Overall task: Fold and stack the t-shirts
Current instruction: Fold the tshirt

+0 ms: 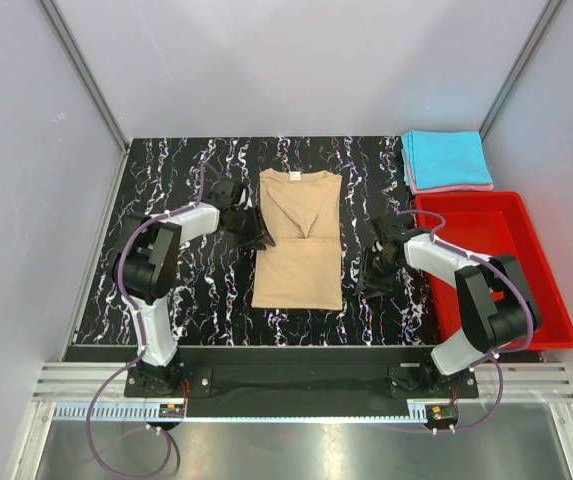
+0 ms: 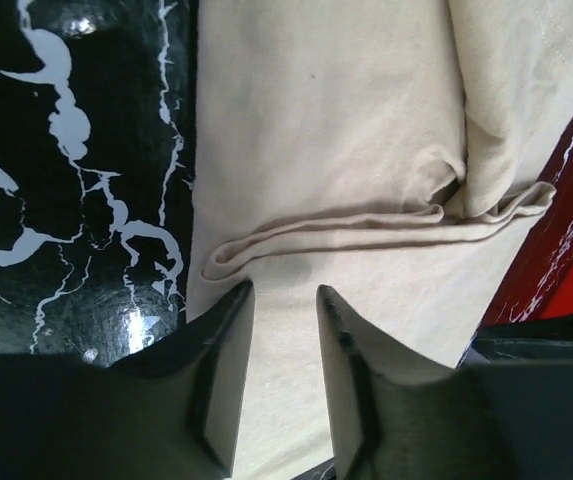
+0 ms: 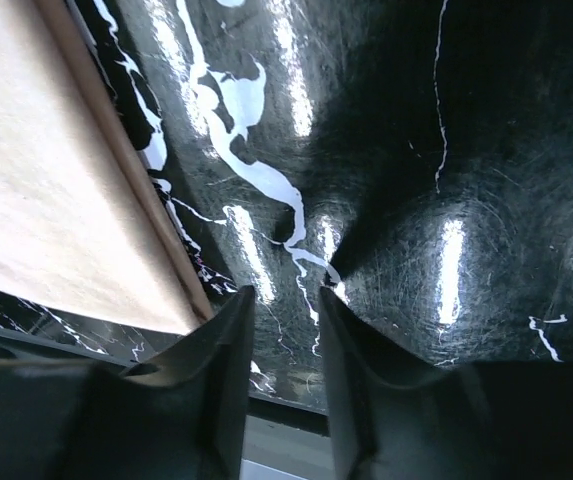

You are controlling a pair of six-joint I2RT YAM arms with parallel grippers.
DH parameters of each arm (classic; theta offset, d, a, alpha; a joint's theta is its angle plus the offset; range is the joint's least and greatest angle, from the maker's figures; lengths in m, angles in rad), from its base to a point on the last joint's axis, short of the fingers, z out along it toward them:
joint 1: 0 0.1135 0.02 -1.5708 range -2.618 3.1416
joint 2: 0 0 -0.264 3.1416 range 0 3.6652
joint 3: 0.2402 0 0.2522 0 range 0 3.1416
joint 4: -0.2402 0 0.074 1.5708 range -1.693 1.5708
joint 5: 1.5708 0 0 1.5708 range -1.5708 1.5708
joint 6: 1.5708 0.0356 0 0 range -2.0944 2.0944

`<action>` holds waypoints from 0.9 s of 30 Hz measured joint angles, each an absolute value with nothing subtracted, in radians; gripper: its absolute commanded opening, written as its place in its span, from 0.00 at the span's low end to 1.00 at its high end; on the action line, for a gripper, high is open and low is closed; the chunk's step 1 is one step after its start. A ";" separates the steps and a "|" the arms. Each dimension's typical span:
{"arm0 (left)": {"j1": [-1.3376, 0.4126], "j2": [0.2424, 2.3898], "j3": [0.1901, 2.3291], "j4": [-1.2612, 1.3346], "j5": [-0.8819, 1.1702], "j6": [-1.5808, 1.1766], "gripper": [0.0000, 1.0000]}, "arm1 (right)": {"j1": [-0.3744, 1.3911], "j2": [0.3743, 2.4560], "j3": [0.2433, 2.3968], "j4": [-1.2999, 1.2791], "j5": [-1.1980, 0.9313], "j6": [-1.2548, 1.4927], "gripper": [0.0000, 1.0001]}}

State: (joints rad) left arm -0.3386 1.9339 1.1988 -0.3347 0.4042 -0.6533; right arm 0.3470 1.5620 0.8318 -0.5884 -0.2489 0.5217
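Two arms rise from the near edge in the top view, each with one pincer: the left pincer (image 1: pixel 251 235) is at the tan shirt's (image 1: pixel 298 250) left edge, and the right pincer (image 1: pixel 374 275) is low over the black, white-veined worktop (image 1: pixel 186 170), just right of that shirt. Three shirts show. Tan lies flat mid-worktop, collar away from the arms, with its sides folded in to make a tall rectangle. A small white label (image 1: pixel 296 175) sits at the neck, and a V-shaped crease crosses the upper half. A folded cyan shirt (image 1: pixel 446 158) lies on a folded pink shirt (image 1: pixel 456 188), of which only a thin edge shows, in the far right corner. One red bin (image 1: pixel 476 225) stands just in front of that pile, at the worktop's right side. Its red floor shows, and the right arm's elbow overlaps its near left part.

From the left wrist, the left pincer (image 2: pixel 285 293) has its two dark fingers apart by a narrow gap, through which tan cloth shows; nothing is seen clamped. Ahead of them the tan shirt (image 2: pixel 336 120) covers the middle, crossed by a rolled fold ridge (image 2: pixel 366 225). Marbled worktop (image 2: pixel 66 200) lies to the left.

From the right wrist, the right pincer (image 3: pixel 285 292) likewise stands slightly apart over bare glossy worktop (image 3: pixel 466 150), gripping nothing. The tan shirt's (image 3: pixel 46 180) folded edge runs diagonally at the left, apart from the fingers.
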 measured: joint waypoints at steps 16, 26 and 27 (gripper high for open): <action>-0.338 1.612 1.055 -0.552 0.369 -0.576 0.70 | 0.376 1.355 0.678 -0.474 -0.286 0.748 0.69; -0.339 1.510 0.755 -0.527 0.401 -0.601 0.65 | 0.434 1.435 0.634 -0.325 -0.352 0.833 0.65; -0.339 1.504 0.746 -0.517 0.403 -0.606 0.65 | 0.440 1.440 0.634 -0.314 -0.359 0.836 0.65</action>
State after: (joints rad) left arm -0.3393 1.5043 0.7456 -0.5167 0.4030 -0.6064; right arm 0.4400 1.4403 0.6342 -0.3138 -0.3592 0.8364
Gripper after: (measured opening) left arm 0.655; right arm 0.656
